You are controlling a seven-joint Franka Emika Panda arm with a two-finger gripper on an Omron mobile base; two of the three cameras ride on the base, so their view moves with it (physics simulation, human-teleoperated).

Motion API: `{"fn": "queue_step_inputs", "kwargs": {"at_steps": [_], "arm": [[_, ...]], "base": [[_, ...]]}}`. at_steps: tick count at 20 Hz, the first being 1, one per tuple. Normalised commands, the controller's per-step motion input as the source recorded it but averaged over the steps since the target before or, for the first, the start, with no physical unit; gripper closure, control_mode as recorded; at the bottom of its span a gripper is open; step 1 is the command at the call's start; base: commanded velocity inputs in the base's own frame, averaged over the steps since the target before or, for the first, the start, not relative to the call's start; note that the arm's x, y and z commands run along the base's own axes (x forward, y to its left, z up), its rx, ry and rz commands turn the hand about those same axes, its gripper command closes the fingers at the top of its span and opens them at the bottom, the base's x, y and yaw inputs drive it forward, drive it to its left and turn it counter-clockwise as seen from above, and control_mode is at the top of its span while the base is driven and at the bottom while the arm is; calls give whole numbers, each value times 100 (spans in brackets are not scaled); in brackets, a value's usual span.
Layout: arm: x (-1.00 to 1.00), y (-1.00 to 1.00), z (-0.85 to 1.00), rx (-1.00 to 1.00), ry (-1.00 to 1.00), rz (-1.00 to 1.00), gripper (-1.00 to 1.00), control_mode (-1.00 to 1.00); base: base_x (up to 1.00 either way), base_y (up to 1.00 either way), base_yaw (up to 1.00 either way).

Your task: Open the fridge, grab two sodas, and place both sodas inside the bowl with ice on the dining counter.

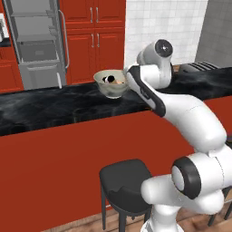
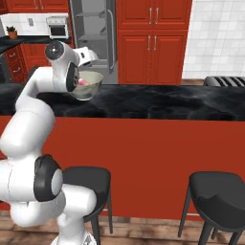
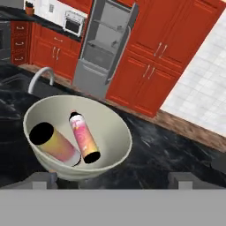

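Two sodas [image 3: 83,137] lie in the bowl [image 3: 115,119] on the dining counter [image 3: 167,150]. My gripper [image 3: 113,180] hangs spread-open, empty, above its rim. I'd lift straight up, avoiding the rim.

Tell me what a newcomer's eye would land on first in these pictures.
The pale bowl on the black marble dining counter draws the eye first: two sodas lie tilted in it side by side, pink-to-orange. Above it hangs the white arm with its gripper open, the fingers low in the hand view. Behind, among red cabinets, the grey fridge stands open, showing its shelves.
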Motion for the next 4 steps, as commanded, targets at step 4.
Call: {"fn": "queue_step_inputs", "kwargs": {"at_steps": [4], "arm": [[-84,-15,-1,0,-18,0,-100,-100]], "base": [[0,0,0]]}}
